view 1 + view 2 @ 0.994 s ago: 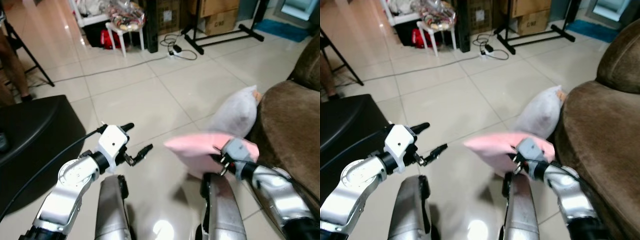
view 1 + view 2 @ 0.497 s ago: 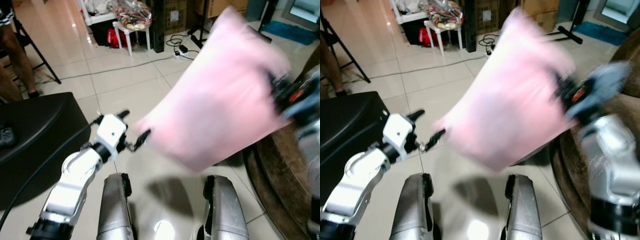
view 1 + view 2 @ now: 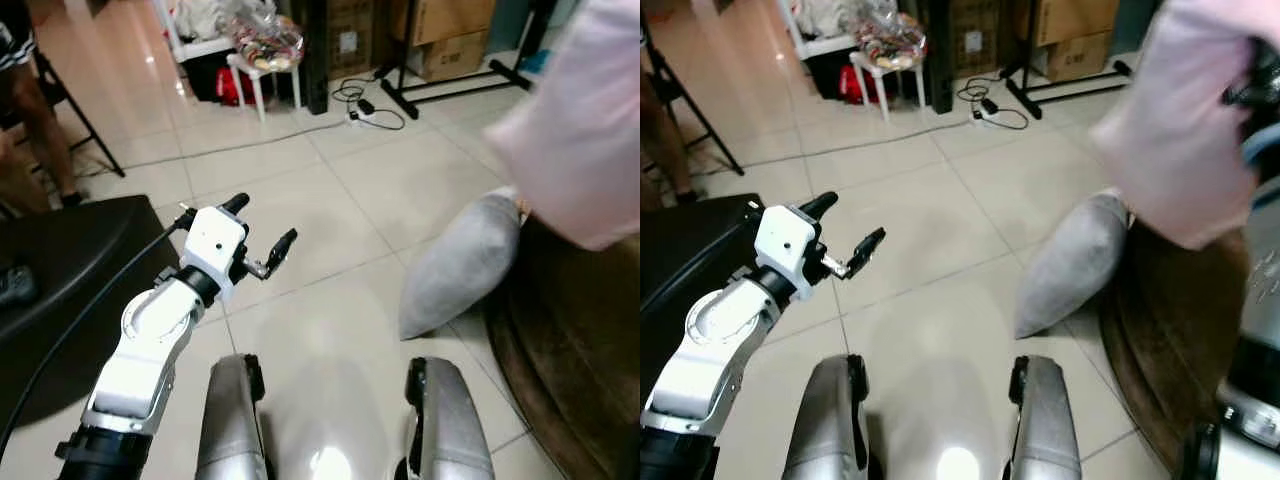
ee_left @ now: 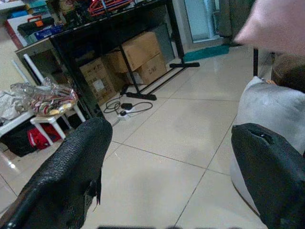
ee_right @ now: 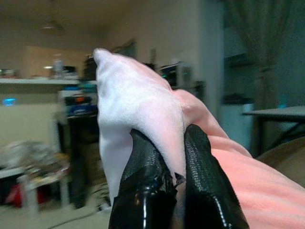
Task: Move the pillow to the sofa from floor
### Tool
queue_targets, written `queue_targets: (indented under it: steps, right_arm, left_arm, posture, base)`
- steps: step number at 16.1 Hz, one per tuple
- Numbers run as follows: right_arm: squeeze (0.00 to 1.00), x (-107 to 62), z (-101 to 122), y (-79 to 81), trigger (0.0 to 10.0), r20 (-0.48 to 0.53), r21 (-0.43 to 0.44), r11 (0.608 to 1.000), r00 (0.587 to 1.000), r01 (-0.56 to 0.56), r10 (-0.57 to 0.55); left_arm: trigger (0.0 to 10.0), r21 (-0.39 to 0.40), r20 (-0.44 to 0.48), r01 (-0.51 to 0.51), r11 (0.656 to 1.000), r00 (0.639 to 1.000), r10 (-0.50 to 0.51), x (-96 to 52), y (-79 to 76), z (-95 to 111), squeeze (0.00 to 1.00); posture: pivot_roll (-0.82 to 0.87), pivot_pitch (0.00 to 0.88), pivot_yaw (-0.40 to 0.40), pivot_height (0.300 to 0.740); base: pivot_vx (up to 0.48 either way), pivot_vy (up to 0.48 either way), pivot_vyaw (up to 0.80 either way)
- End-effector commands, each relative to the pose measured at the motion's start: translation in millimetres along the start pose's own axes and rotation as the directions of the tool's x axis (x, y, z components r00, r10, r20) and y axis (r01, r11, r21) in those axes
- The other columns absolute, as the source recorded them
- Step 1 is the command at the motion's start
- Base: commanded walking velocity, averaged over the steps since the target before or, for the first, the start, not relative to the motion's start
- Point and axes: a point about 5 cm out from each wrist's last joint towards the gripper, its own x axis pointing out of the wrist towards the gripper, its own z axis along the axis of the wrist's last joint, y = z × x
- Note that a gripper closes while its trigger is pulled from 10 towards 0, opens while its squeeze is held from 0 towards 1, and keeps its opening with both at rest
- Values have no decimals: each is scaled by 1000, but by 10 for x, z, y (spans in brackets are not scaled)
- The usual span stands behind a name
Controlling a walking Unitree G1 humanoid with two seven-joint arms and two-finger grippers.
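Right wrist view is showing the right gripper (image 5: 174, 157) pinching a fold of the pink pillow (image 5: 143, 114) between its two black fingers (image 5: 143, 186). From the head, that pillow (image 3: 1180, 130) is hanging high at the right, above the brown sofa (image 3: 1170, 330). A grey pillow (image 3: 460, 265) is leaning against the sofa's front on the tiled floor (image 3: 330, 200). At the near left, the left gripper (image 3: 258, 235) is hovering with its fingers spread wide and holding nothing.
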Motion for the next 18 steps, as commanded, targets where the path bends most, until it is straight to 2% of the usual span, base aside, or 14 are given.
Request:
queue_targets:
  steps: [1, 2, 4, 6, 8, 9, 10, 12, 13, 14, 18]
  right_arm:
    - [0, 45, 172, -18, 10000, 59, -21, 999, 998, 36, -35]
    - [0, 70, 195, -53, 10000, 58, -49, 994, 994, 96, -93]
    - [0, 99, 197, -91, 10000, 55, -89, 986, 989, 143, -138]
    - [0, 94, 150, -29, 10000, 32, -82, 988, 992, 127, -125]
    - [0, 25, 69, 120, 10000, 3, -14, 995, 995, 100, -100]
    - [0, -89, -43, 297, 10000, -27, 59, 996, 998, 66, -65]
    - [0, -148, -88, 374, 10000, -39, 87, 995, 998, 51, -48]
    - [0, -468, -302, 690, 10000, -105, 156, 988, 994, -17, 34]
    - [0, -558, -350, 766, 10000, -120, 176, 984, 991, -30, 51]
    - [0, -722, -440, 899, 10000, -147, 194, 979, 985, -62, 92]
    - [0, -935, -627, 1066, 10000, -206, 210, 972, 968, -102, 146]
  left_arm:
    - [10000, 29, 24, -23, 999, 999, 22, 11, 57, 95, 239]
    - [10000, 30, 31, -40, 999, 999, 39, 15, 82, 125, 243]
    - [10000, 37, 30, -58, 998, 998, 57, 22, 111, 140, 239]
    - [10000, 38, 30, -61, 997, 998, 60, 20, 104, 150, 243]
    - [10000, 12, 40, -89, 996, 995, 88, 14, 114, 190, 243]
    - [10000, -13, 45, -123, 992, 991, 123, 1, 124, 221, 239]
    - [10000, -22, 46, -136, 990, 990, 137, -8, 125, 231, 239]
    - [10000, -50, 58, -186, 981, 980, 189, -62, 131, 288, 239]
    - [10000, -51, 56, -197, 979, 978, 200, -84, 132, 289, 239]
    - [10000, -50, 42, -206, 977, 977, 208, -136, 116, 256, 239]
    - [10000, -34, 18, -206, 978, 978, 207, -162, 75, 203, 239]
  posture:
    - [-68, 0, 28, 556]
    - [-66, 0, 26, 566]
    - [-64, 0, 22, 586]
    - [-64, 0, 22, 606]
    - [-68, 0, 23, 621]
    - [-70, 0, 25, 631]
    - [-72, 0, 28, 636]
    - [-71, 0, 29, 656]
    - [-71, 0, 30, 661]
    - [-74, 0, 31, 676]
    - [-73, 0, 26, 711]
  base:
    - [0, 0, 0]
    - [0, 0, 0]
    - [0, 0, 0]
    - [0, 0, 0]
    - [0, 0, 0]
    - [0, 0, 0]
    - [0, 0, 0]
    - [0, 0, 0]
    - [0, 0, 0]
    - [0, 0, 0]
    - [0, 0, 0]
